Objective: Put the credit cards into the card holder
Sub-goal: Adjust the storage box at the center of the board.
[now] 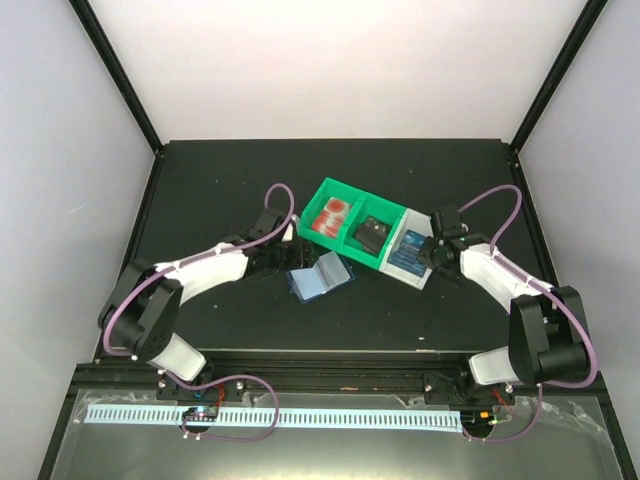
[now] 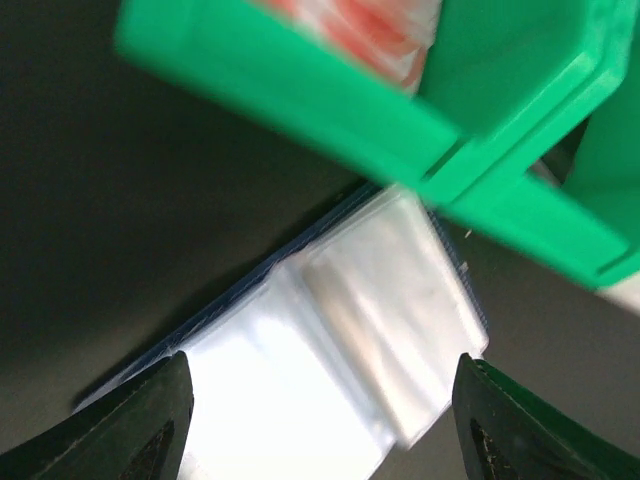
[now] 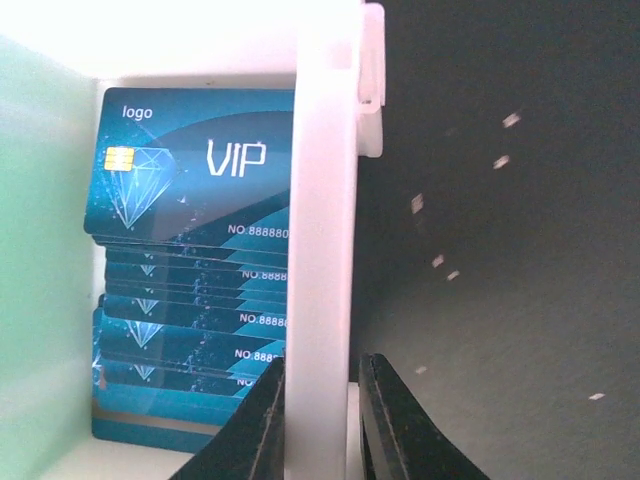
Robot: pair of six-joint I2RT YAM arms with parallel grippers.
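Note:
The card holder (image 1: 318, 277) lies open on the dark table, its pale clear sleeves facing up. My left gripper (image 1: 287, 258) hovers just above it. In the left wrist view the gripper (image 2: 318, 400) is open and empty, and the sleeves (image 2: 350, 330) lie between its fingertips. Blue VIP credit cards (image 3: 190, 260) are stacked in the tray's white end compartment (image 1: 408, 250). Red-and-white cards (image 1: 332, 216) and dark cards (image 1: 373, 233) lie in the green compartments. My right gripper (image 3: 322, 400) is shut on the white compartment's outer wall (image 3: 322, 250), one finger inside and one outside.
The green and white compartment tray (image 1: 330, 188) stands slanted at mid-table, just behind the card holder. Its green edge (image 2: 300, 100) is close above my left gripper's view. Dark table surface (image 3: 500, 300) lies to the right of the tray.

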